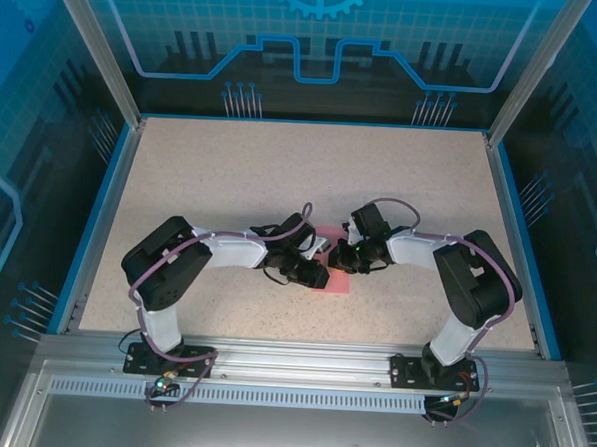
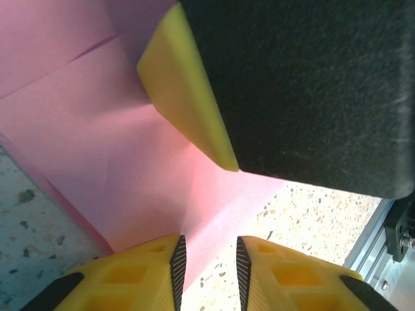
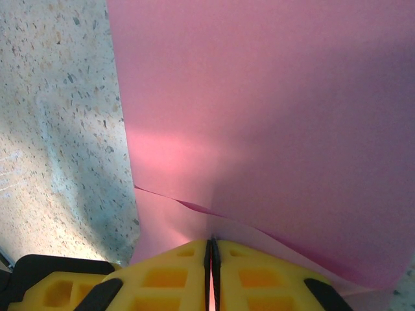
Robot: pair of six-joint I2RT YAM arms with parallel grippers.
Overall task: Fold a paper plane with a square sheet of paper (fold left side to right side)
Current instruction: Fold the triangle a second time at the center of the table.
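Note:
The square sheet of paper (image 1: 336, 283) is pink and lies mid-table between both arms, partly hidden by them. In the right wrist view an upper layer of the paper (image 3: 272, 116) curls over a lower one, and my right gripper (image 3: 211, 243) is slightly open near its edge. The left wrist view shows creases in the paper (image 2: 97, 129). My left gripper (image 2: 207, 249) hovers over a corner of it with a clear gap between its jaws, gripping nothing. The right gripper's yellow finger (image 2: 188, 91) sits just ahead of it. From above, the left gripper (image 1: 316, 275) and right gripper (image 1: 343, 256) almost touch.
The speckled beige table (image 1: 231, 180) is bounded by a blue rim (image 1: 104, 213) and transparent walls. An aluminium rail (image 1: 291, 358) runs along the near edge, with both arm bases bolted to it. The same rail (image 2: 376, 233) appears close by in the left wrist view.

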